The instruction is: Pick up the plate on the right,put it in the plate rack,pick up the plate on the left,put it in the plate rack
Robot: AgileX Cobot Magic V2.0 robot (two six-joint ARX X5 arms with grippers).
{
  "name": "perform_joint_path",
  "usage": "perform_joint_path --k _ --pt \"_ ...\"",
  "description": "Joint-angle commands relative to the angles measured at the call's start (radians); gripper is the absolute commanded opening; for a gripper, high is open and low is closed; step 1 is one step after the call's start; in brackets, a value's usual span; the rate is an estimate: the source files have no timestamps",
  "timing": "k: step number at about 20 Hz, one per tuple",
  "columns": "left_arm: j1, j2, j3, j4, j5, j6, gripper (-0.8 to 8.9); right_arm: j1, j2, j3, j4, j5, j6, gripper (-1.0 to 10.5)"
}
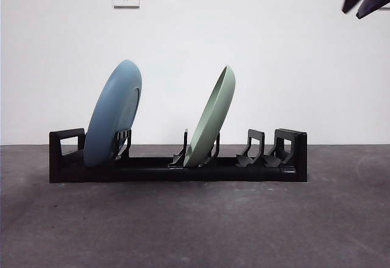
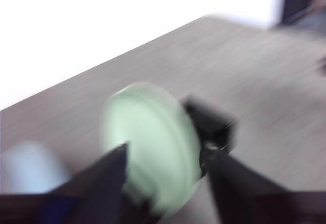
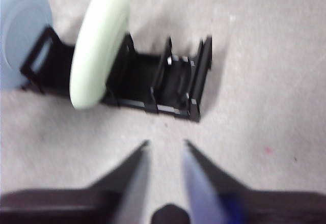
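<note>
now both plates stand in the plate rack [image 1: 177, 169].
left gripper [image 2: 168, 163] and right gripper [image 3: 164, 155], jaws parted and empty: retract upward, clear of blue plate [image 1: 113, 114] and green plate [image 1: 211, 117].

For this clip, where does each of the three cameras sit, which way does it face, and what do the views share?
Front view: low, near table height, looking level across at the plate rack holding the blue plate and green plate; dark arm tips at the top edge left of centre and the top right corner.
Left wrist view: blurred, looking down on the green plate; left gripper open.
Right wrist view: above the table, looking down at the rack; right gripper open and empty.
Shared: all three show both plates and the rack.
</note>
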Motion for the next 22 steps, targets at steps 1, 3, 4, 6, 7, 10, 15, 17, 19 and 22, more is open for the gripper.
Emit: perform_joint_path --k 1,3,4,6,7,10,15,17,19,22 --pt "0.025 -0.076 -0.005 -0.163 -0.057 0.031 -0.09 0.0 0.005 -0.001 -0.025 0.003 -0.031 -0.1" --pt "0.075 -0.134 -0.005 -0.313 -0.079 0.034 -0.09 0.0 -0.002 -0.003 -0.03 0.005 -0.042 -0.1" --pt "0.105 -0.155 -0.006 -0.377 -0.079 0.035 -0.09 0.0 -0.017 -0.013 -0.017 0.007 -0.042 -0.1" --pt "0.161 -0.204 -0.026 -0.442 -0.077 0.035 -0.09 0.0 -0.088 -0.077 0.068 0.012 -0.039 -0.1" --pt "0.185 -0.237 -0.048 -0.44 -0.074 0.034 -0.09 0.002 -0.136 -0.126 0.125 0.034 -0.021 -0.1" --pt "0.224 -0.368 -0.152 -0.387 -0.071 0.034 -0.09 0.002 -0.287 -0.285 0.267 0.1 0.019 -0.1" --pt "0.235 -0.619 -0.362 -0.309 -0.074 0.014 -0.09 0.002 -0.518 -0.48 0.337 0.135 0.038 -0.1" --pt "0.235 -0.681 -0.402 -0.289 -0.071 -0.002 -0.09 0.001 -0.557 -0.496 0.322 0.139 0.038 -0.1" --pt "0.234 -0.688 -0.399 -0.277 -0.072 -0.008 -0.08 0.001 -0.554 -0.496 0.321 0.169 0.04 0.0" --pt "0.235 -0.688 -0.399 -0.303 -0.072 -0.012 -0.03 0.001 -0.544 -0.496 0.313 0.161 0.038 0.0"
